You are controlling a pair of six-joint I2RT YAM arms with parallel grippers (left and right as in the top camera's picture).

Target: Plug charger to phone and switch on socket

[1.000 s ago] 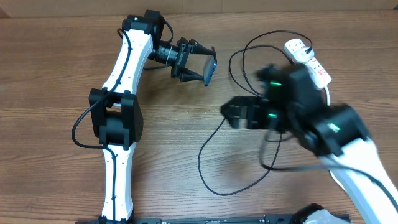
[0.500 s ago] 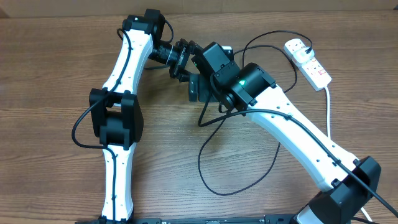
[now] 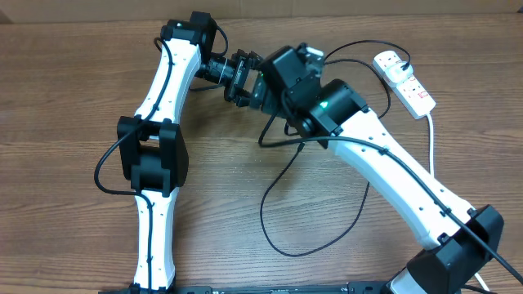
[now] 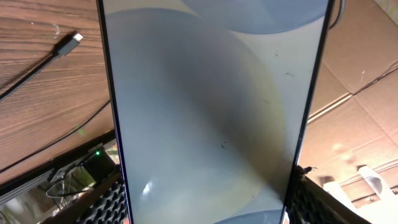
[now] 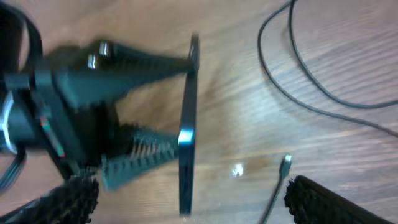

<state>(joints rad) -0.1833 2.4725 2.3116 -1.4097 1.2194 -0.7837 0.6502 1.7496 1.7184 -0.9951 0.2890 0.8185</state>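
My left gripper (image 3: 245,77) is shut on the phone (image 4: 211,112), holding it on edge above the back middle of the table. The pale screen fills the left wrist view. In the right wrist view the phone (image 5: 186,124) shows edge-on between the left gripper's fingers. My right gripper (image 3: 263,86) is open and empty, close beside the phone, which it hides from overhead. The charger cable (image 3: 263,214) loops across the table, and its connector tip (image 5: 285,165) lies loose on the wood; it also shows in the left wrist view (image 4: 76,37). The socket (image 3: 404,79) lies at the back right.
The socket's white cord (image 3: 431,139) runs down the right side under my right arm. The black cable also arcs behind my right arm toward the socket's top end. Cardboard shows beyond the table's far edge (image 4: 367,68).
My right arm has swung from the right side of the table leftward and up to the phone. The left gripper and the phone have stayed still.
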